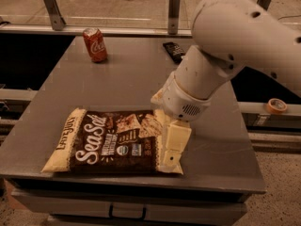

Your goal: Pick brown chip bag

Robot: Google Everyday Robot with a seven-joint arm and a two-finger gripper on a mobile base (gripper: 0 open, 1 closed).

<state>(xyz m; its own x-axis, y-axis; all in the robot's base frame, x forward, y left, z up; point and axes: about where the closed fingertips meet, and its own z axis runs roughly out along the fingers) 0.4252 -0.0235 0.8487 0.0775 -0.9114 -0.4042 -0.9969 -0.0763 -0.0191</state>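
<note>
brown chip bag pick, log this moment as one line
stage: pre-grasp | gripper: over right end of brown chip bag | bag: flat on table | contact: unclear

Red can (95, 44), tape roll (276, 106), perhaps remote (174, 51)

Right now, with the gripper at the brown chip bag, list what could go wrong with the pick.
1. The gripper sits over the right end of the brown chip bag, well off its middle. Lifted from there, the bag may sag and slip out.
2. The bag lies flat near the front edge of the table. A downward push might slide it off rather than catch it.
</note>
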